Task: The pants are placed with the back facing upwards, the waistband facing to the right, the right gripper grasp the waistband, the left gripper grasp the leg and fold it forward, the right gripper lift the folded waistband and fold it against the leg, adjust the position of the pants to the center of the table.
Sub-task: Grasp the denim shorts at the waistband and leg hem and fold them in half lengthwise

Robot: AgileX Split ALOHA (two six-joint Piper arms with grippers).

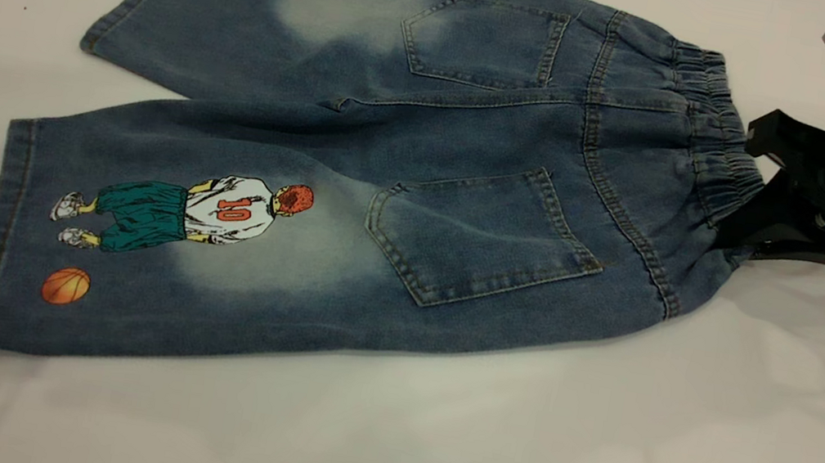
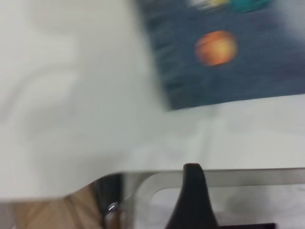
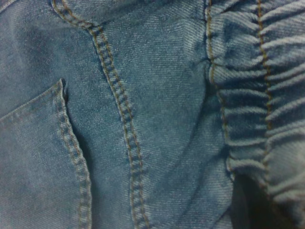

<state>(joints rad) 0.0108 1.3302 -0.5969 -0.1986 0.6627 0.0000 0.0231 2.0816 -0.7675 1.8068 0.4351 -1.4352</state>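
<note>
Pants [image 1: 388,178] lie flat; your right gripper [image 1: 744,226] sits at the waistband [image 1: 714,130], grip closed. Next, bring the left gripper [image 2: 193,200], fingers' state unclear, onto the leg [image 1: 129,245].

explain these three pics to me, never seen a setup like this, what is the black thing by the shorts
It is a robot with two arms, each ending in a pincer. The wide picture looks at the table from outside. On it lie denim shorts, back up, with a basketball player print on one leg. The black thing is the right pincer, at the waistband, closed on the denim. The close denim picture is from that arm's wrist camera. The blurred one is from the left arm's wrist: its pincer is off the shorts, near the printed leg's hem.
</note>
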